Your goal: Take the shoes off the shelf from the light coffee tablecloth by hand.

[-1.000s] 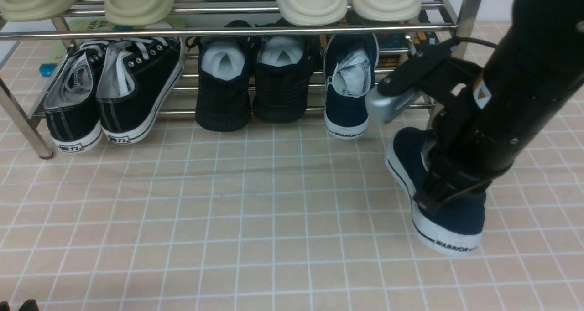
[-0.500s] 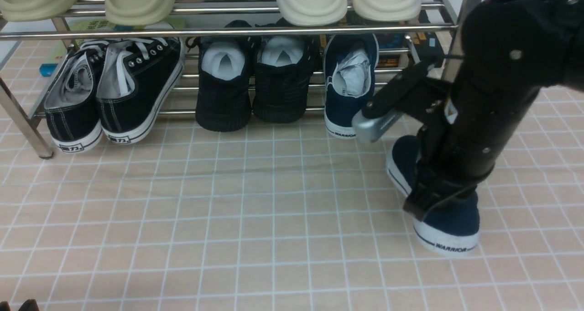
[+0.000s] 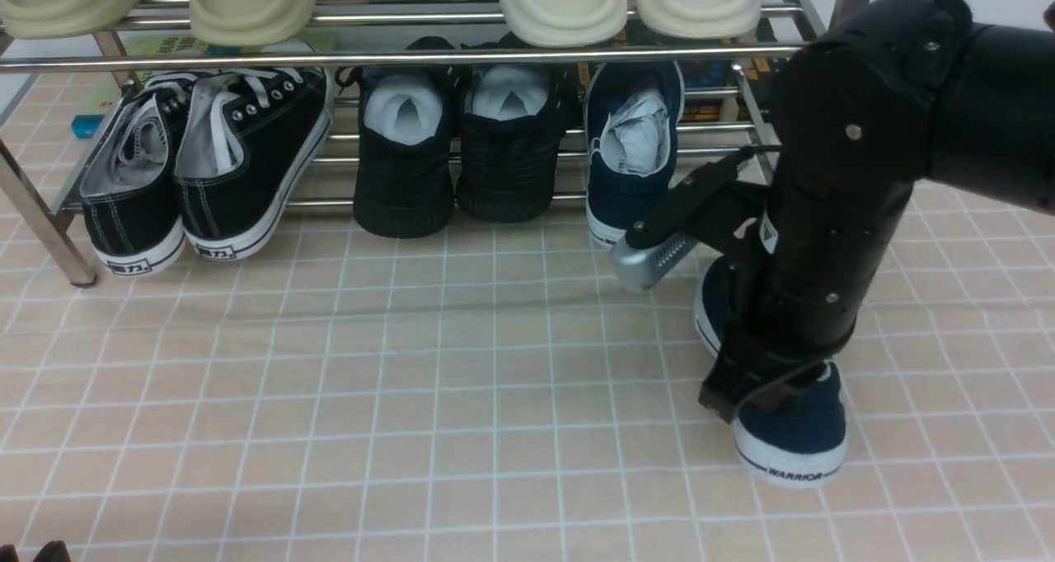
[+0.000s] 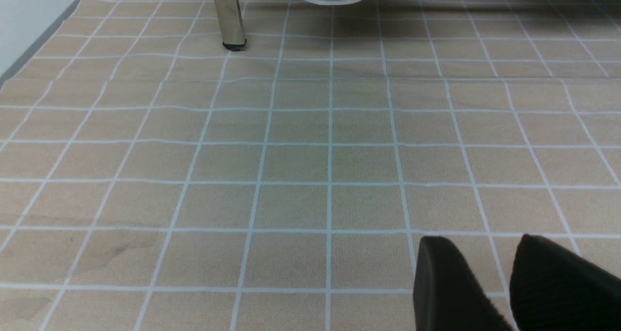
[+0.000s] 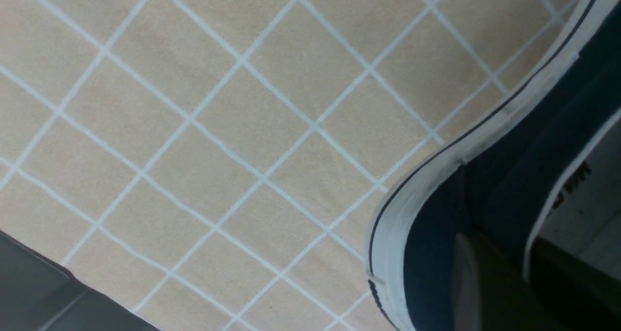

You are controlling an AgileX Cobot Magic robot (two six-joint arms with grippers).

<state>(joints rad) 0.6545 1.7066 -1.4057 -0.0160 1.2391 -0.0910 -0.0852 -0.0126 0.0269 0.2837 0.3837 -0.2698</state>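
Shoe (image 3: pixel 795 426) on tablecloth (image 3: pixel 412 381), right pincer (image 5: pixel 526 258) astride collar (image 5: pixel 558 195).

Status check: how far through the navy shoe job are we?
Done: one navy-blue canvas slip-on with white sole is off the chrome tube shelf and looks down on the beige grid tablecloth. In hand: the right tool straddles its side wall; whether it grips is unclear. To do: the second navy-blue slip-on sits on the lower tier.
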